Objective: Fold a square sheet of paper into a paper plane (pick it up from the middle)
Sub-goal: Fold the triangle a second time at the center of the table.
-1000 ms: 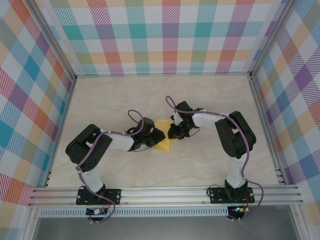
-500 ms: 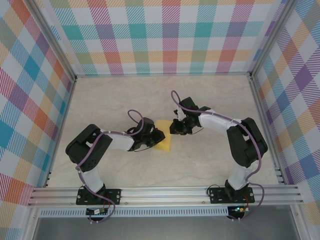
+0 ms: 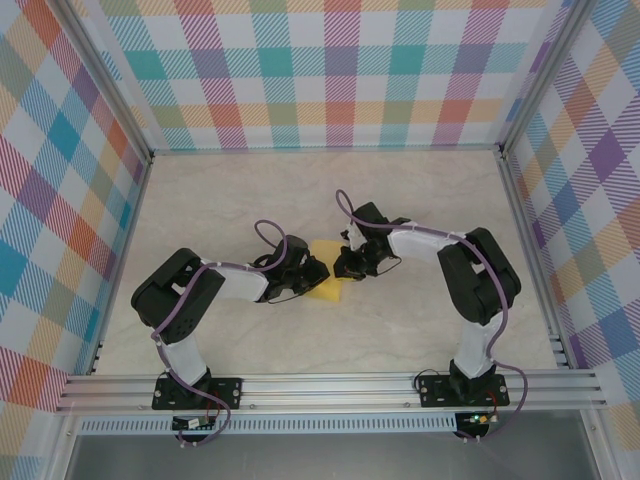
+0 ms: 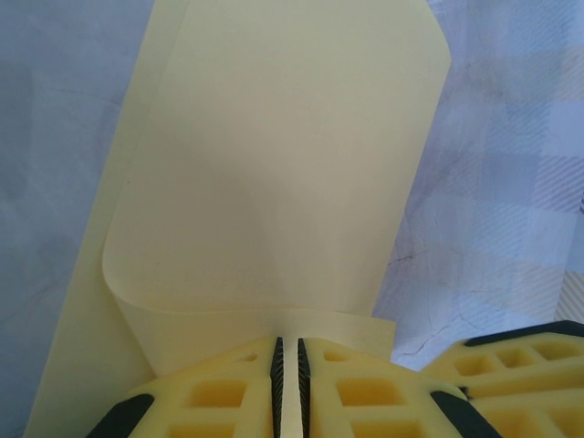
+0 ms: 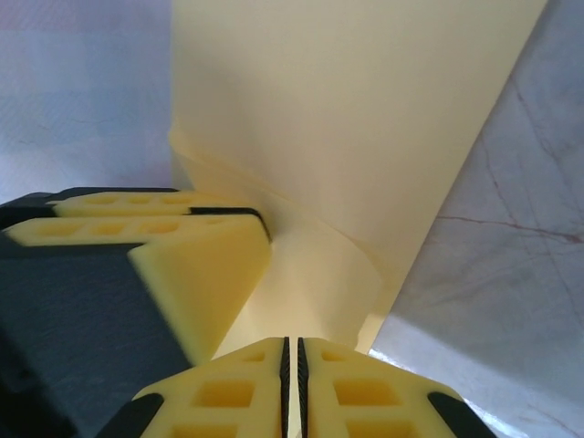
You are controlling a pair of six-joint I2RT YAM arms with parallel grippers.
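Observation:
The square sheet of paper is pale yellow and lies mid-table between my two grippers. Its near part curls up and over in a soft fold. My left gripper is slightly open over the paper, a thin strip of yellow showing between its pads; from above it sits on the sheet's left side. Opposite it, my right gripper is shut on an edge of the same sheet, and from above it is at the sheet's right side. The two grippers nearly touch.
The pale marble-patterned tabletop stretches around the paper. Checked walls with aluminium rails close in the back and both sides. Both arm bases are bolted to the near rail.
My right gripper lifted away toward the back right, then came back down to the sheet's right side and closed on its edge. The left gripper stayed put, still slightly open over the paper.

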